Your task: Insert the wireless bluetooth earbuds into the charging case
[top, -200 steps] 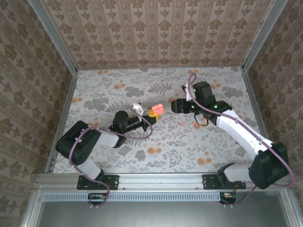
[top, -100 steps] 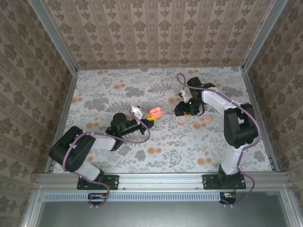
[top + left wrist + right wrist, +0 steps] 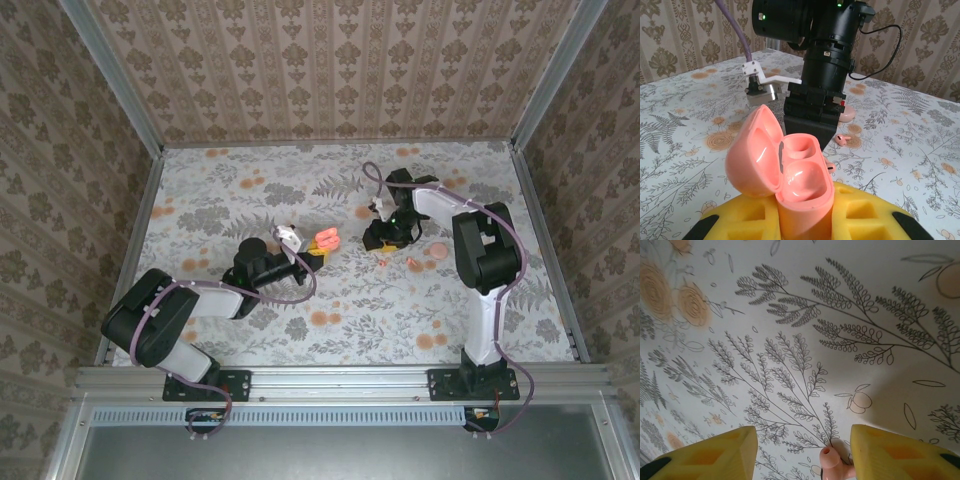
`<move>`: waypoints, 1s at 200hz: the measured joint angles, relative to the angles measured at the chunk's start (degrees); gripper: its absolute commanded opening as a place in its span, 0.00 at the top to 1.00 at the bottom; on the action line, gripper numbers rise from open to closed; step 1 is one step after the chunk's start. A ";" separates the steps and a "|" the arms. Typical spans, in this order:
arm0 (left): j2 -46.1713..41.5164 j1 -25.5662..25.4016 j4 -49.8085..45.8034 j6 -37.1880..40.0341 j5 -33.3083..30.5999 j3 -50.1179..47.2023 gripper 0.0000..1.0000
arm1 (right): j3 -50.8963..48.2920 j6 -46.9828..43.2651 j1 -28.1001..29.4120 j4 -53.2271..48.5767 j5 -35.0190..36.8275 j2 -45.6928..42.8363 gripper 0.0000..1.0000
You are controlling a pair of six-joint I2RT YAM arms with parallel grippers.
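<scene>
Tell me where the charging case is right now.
Top view: near the middle of the table, the charging case is lid-open, clamped in the left tool, just left of the right tool.

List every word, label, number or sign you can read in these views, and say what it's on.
No text can be read.
The case bears no marking on the faces shown.
A red patch on the right arm, seen in the left wrist view, is too small to read.
The table and walls carry printed patterns only, no words.
</scene>
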 measured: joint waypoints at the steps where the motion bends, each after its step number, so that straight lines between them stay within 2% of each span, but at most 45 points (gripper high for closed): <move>1: 0.00 0.00 0.00 0.00 0.00 0.00 0.88 | 0.00 -0.11 0.00 -0.11 0.02 0.00 0.48; 123: -0.02 0.00 -0.04 -0.02 -0.20 -0.13 0.88 | -3.10 -2.38 1.46 -6.51 1.81 -1.90 0.48; 200: -1.64 0.00 -0.79 -0.02 -0.17 -0.74 0.88 | -3.87 0.22 3.67 -9.94 1.92 -3.15 0.49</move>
